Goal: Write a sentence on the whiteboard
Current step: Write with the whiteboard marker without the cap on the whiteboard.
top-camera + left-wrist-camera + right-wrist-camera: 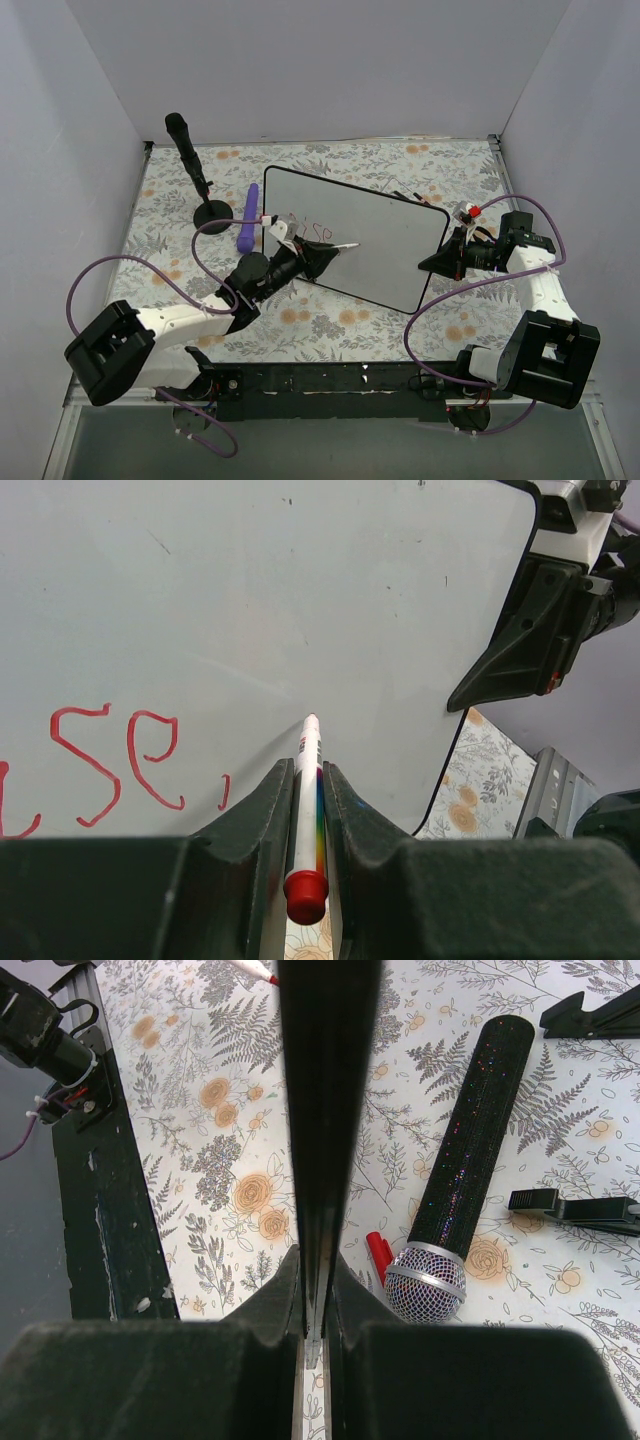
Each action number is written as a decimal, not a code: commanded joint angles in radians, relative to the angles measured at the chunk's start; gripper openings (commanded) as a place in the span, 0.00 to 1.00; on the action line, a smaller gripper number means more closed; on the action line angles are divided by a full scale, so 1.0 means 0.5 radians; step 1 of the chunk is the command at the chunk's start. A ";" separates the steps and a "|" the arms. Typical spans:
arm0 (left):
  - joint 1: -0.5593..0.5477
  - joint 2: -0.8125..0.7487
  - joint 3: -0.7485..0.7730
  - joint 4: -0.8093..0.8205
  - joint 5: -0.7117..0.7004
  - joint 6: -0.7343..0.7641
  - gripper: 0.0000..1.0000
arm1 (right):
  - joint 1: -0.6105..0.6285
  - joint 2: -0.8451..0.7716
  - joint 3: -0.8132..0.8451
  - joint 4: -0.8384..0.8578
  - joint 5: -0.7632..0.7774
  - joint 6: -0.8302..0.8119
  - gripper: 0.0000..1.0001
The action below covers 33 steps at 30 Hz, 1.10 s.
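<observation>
Gripping a marker (309, 810) with a red end between closed fingers, the left end effector (308, 780) aims the tip at the whiteboard (300, 590). The tip stands just right of the short stroke that follows the red letters "se" in the left wrist view. Whether the tip actually touches the glossy surface cannot be told. The board sits at the middle of the flowered worktop (330, 325). The right end effector (315, 1280) is clamped shut on the board's right rim, probably to stop it sliding under the pen strokes. Judging by the wide blank area to the right, most of the writing is not yet done, and the writing would likely go on where the tip stands.
</observation>
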<state>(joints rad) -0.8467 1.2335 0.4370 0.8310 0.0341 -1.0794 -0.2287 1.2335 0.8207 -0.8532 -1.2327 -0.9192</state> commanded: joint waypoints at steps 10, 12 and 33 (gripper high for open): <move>-0.009 0.024 0.099 0.010 -0.129 0.066 0.00 | 0.022 -0.013 0.037 0.047 0.076 -0.048 0.01; -0.009 0.018 0.099 0.004 -0.151 0.076 0.00 | 0.022 -0.013 0.037 0.044 0.076 -0.048 0.01; 0.012 -0.086 0.114 -0.195 -0.277 0.189 0.00 | 0.022 -0.019 0.037 0.047 0.079 -0.048 0.01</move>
<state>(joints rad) -0.8528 1.2194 0.4725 0.7727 -0.0490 -1.0180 -0.2287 1.2335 0.8207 -0.8497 -1.2297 -0.9112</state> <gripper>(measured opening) 0.141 0.091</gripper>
